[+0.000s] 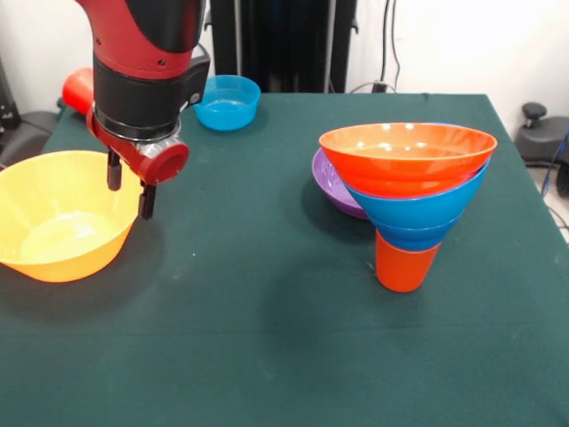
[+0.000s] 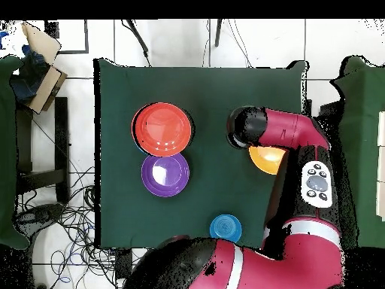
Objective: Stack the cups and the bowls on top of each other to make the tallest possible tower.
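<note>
The pincer (image 1: 129,185) hangs released at the rim of the yellow bowl (image 1: 62,218), its two dark fingers (image 1: 147,200) spread apart and holding nothing. One finger is just inside the rim and the other just outside it; whether either touches the plastic cannot be told. From overhead the arm (image 2: 289,132) covers most of this bowl and the pincer itself is hidden.

Well off to the pincer's side on the green table (image 1: 267,338) stands the tower (image 1: 406,200): an orange cup (image 1: 404,265) upright at the bottom, two blue bowls (image 1: 416,212) on it, and an orange-red bowl (image 1: 406,153) on top. The purple bowl (image 1: 331,182) lies just behind the tower, mostly hidden by it.

Beyond the pincer, near the far edge, sits a small blue bowl (image 1: 227,100). A red cup (image 1: 78,89) lies at the far corner, largely hidden by the arm.

No writing can be read anywhere.
</note>
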Controlling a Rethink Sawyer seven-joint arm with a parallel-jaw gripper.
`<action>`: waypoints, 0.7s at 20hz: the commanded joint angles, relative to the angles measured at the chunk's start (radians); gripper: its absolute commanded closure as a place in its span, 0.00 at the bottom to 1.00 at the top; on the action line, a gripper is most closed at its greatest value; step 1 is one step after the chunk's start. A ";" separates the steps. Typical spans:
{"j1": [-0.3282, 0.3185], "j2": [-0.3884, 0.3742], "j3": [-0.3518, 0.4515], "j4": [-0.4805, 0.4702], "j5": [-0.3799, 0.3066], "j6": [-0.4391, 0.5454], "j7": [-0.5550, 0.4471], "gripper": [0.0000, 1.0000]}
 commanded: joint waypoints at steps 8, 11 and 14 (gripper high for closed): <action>0.042 0.039 0.022 0.159 -0.061 -0.139 0.008 0.00; 0.049 0.056 0.023 0.163 -0.061 -0.181 0.018 0.00; 0.054 0.075 0.021 0.163 -0.063 -0.225 0.020 0.00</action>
